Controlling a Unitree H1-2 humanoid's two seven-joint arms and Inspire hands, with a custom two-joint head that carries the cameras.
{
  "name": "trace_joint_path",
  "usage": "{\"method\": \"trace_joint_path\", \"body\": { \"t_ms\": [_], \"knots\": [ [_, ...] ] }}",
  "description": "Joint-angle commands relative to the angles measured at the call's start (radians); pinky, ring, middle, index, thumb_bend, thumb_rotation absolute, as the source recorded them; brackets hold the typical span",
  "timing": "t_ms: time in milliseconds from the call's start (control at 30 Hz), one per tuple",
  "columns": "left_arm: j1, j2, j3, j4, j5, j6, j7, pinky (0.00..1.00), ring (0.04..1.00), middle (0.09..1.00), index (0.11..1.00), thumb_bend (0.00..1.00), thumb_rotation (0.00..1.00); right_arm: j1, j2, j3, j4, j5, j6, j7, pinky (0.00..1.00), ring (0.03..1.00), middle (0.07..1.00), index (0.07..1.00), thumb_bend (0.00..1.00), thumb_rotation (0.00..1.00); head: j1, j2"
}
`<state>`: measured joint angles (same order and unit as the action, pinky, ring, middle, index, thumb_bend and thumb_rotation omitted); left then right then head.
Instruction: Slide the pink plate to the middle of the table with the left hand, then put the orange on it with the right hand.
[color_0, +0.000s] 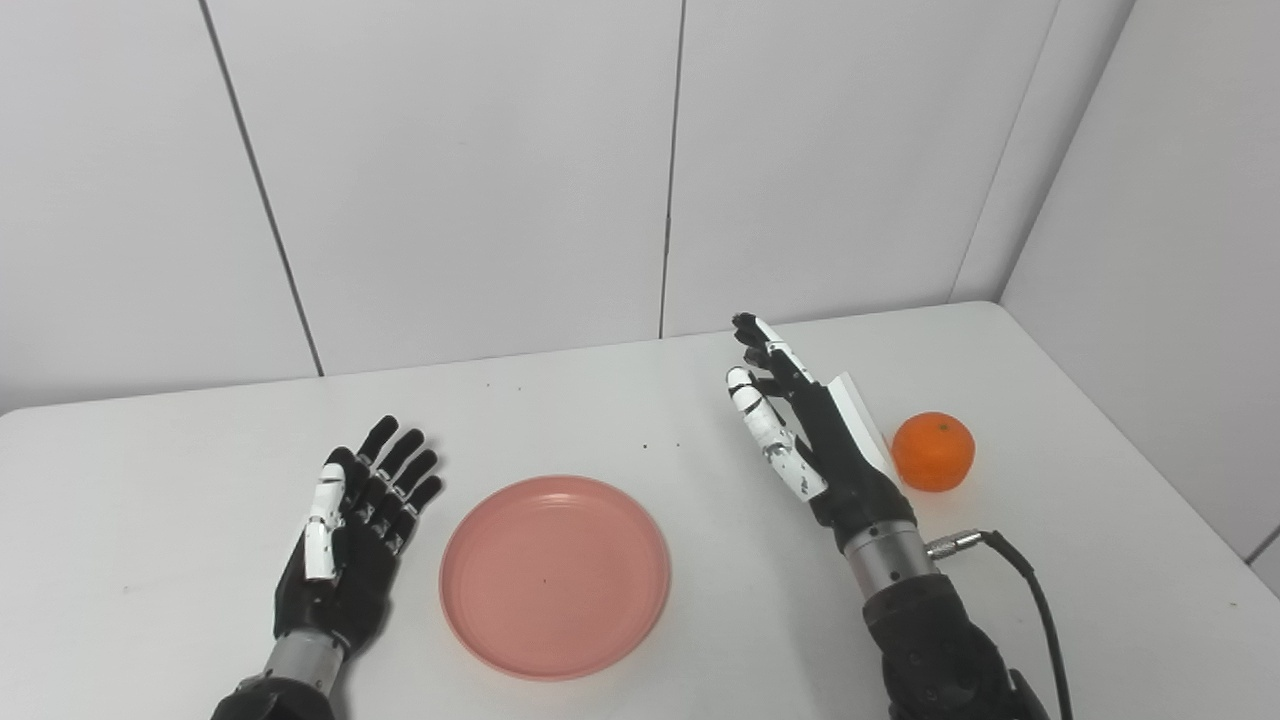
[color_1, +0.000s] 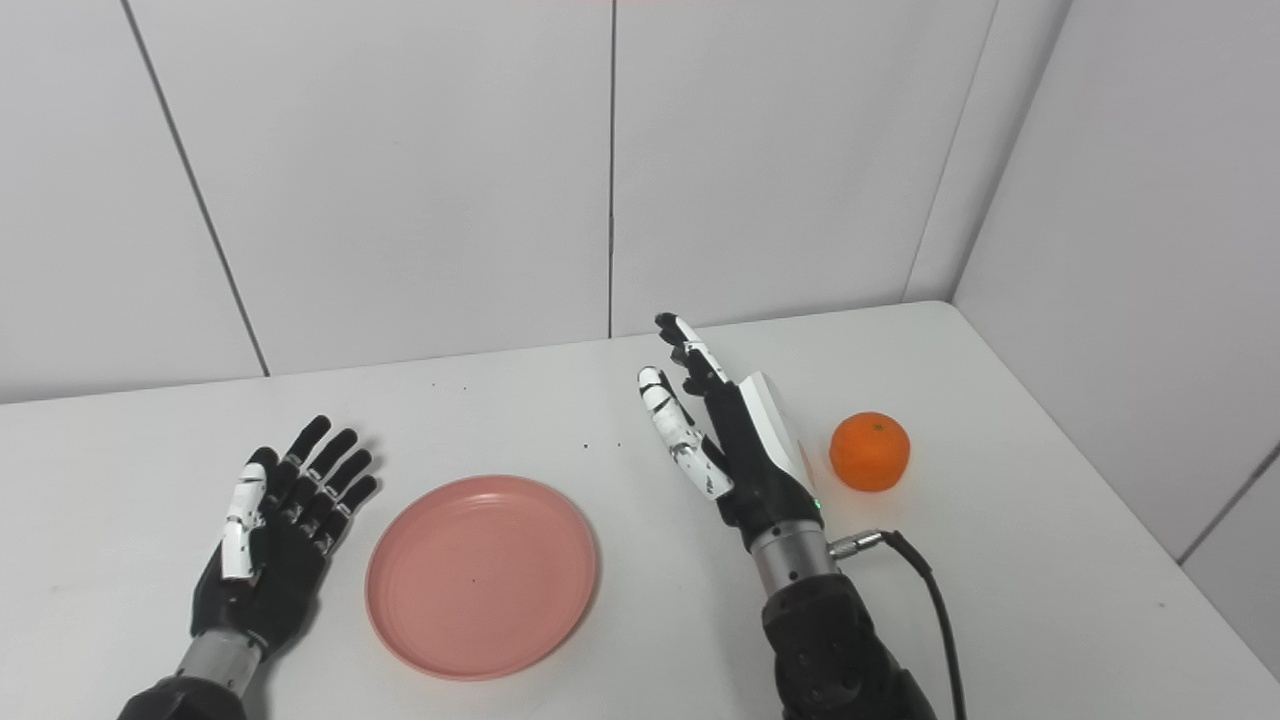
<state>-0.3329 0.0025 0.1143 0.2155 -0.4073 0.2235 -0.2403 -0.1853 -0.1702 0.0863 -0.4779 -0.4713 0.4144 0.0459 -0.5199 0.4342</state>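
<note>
Two hands rest over a white worktop, and neither has hold of anything. The left hand lies palm up with its fingers spread, just beside the left rim of the pink plate but apart from it. That spot suits a sideways push on the rim, which is how a shallow plate is most easily slid without lifting.

The plate sits flat and empty, a little left of the worktop's middle as seen from here, so by my reading the slide is either short of done or not yet begun. The right hand stands on edge with its fingers extended and apart, its back turned toward the orange. The orange sits near that hand on its outer side, well apart from the plate, and not touching the hand as far as I can tell. The hand would have to turn or come around the fruit before closing on it. A black cable runs from the right wrist toward the bottom edge.

No brand, label or readable writing shows on the plate, the orange or either hand.
</note>
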Motion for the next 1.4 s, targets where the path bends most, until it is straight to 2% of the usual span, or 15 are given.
{"method": "trace_joint_path", "body": {
  "t_ms": [0, 133, 233, 267, 333, 467, 567, 767, 900, 1100, 1233, 1367],
  "knots": [
    [0.019, 0.017, 0.006, 0.052, 0.007, 0.031, 0.008, 0.93, 0.916, 0.916, 0.913, 0.31, 1.00, -0.035, -0.016, 0.005, -0.039, -0.058, 0.007, 0.003, 0.85, 0.900, 0.918, 0.912, 0.52, 1.00, -0.012, -0.009],
    [0.014, 0.023, 0.010, 0.067, 0.001, 0.030, 0.002, 0.95, 0.922, 0.921, 0.921, 0.30, 1.00, -0.039, -0.047, -0.005, -0.024, -0.138, -0.023, -0.010, 0.84, 0.900, 0.925, 0.925, 0.58, 0.92, -0.032, -0.027],
    [0.008, 0.026, 0.015, 0.079, -0.003, 0.035, -0.001, 0.97, 0.929, 0.928, 0.925, 0.30, 1.00, -0.049, -0.061, -0.021, -0.020, -0.201, -0.020, -0.024, 0.81, 0.880, 0.908, 0.916, 0.65, 0.85, -0.053, -0.037],
    [0.006, 0.027, 0.016, 0.081, -0.004, 0.037, -0.004, 0.98, 0.936, 0.935, 0.931, 0.30, 1.00, -0.052, -0.063, -0.028, -0.021, -0.212, -0.021, -0.026, 0.80, 0.877, 0.905, 0.914, 0.67, 0.80, -0.053, -0.037],
    [0.001, 0.029, 0.018, 0.091, -0.008, 0.035, -0.006, 0.98, 0.939, 0.938, 0.934, 0.30, 1.00, -0.058, -0.068, -0.044, -0.018, -0.239, -0.026, -0.039, 0.79, 0.872, 0.902, 0.912, 0.68, 0.76, -0.065, -0.042],
    [-0.010, 0.038, 0.016, 0.109, -0.008, 0.029, -0.006, 0.98, 0.946, 0.945, 0.942, 0.29, 1.00, -0.063, -0.074, -0.072, 0.008, -0.281, -0.044, -0.087, 0.72, 0.830, 0.896, 0.911, 0.74, 0.61, -0.081, -0.047],
    [-0.016, 0.044, 0.014, 0.108, -0.004, 0.039, -0.001, 0.98, 0.948, 0.944, 0.945, 0.29, 1.00, -0.069, -0.091, -0.089, 0.029, -0.315, -0.045, -0.111, 0.75, 0.853, 0.907, 0.918, 0.80, 0.53, -0.088, -0.044],
    [-0.027, 0.054, 0.016, 0.118, -0.011, 0.041, -0.008, 0.99, 0.953, 0.949, 0.951, 0.29, 1.00, -0.077, -0.115, -0.119, 0.057, -0.328, -0.043, -0.113, 0.77, 0.866, 0.921, 0.937, 0.84, 0.51, -0.099, -0.040],
    [-0.025, 0.054, 0.022, 0.099, -0.023, 0.062, 0.002, 0.99, 0.951, 0.947, 0.951, 0.29, 1.00, -0.077, -0.123, -0.131, 0.065, -0.344, -0.018, -0.101, 0.77, 0.873, 0.934, 0.954, 0.86, 0.51, -0.114, -0.031],
    [-0.028, 0.067, 0.023, 0.097, -0.038, 0.072, -0.010, 1.00, 0.963, 0.961, 0.960, 0.29, 1.00, -0.079, -0.133, -0.147, 0.081, -0.370, 0.013, -0.075, 0.77, 0.896, 0.959, 0.986, 0.90, 0.54, -0.127, -0.019],
    [-0.030, 0.068, 0.020, 0.096, -0.036, 0.078, 0.000, 1.00, 0.960, 0.960, 0.957, 0.30, 1.00, -0.075, -0.137, -0.168, 0.099, -0.357, 0.012, -0.063, 0.78, 0.914, 0.969, 0.994, 0.92, 0.53, -0.127, -0.019],
    [-0.027, 0.069, 0.020, 0.081, -0.035, 0.086, 0.005, 1.00, 0.964, 0.963, 0.961, 0.30, 1.00, -0.073, -0.145, -0.178, 0.115, -0.365, 0.039, -0.034, 0.78, 0.925, 0.981, 1.000, 0.97, 0.52, -0.136, -0.007]
  ]
}}
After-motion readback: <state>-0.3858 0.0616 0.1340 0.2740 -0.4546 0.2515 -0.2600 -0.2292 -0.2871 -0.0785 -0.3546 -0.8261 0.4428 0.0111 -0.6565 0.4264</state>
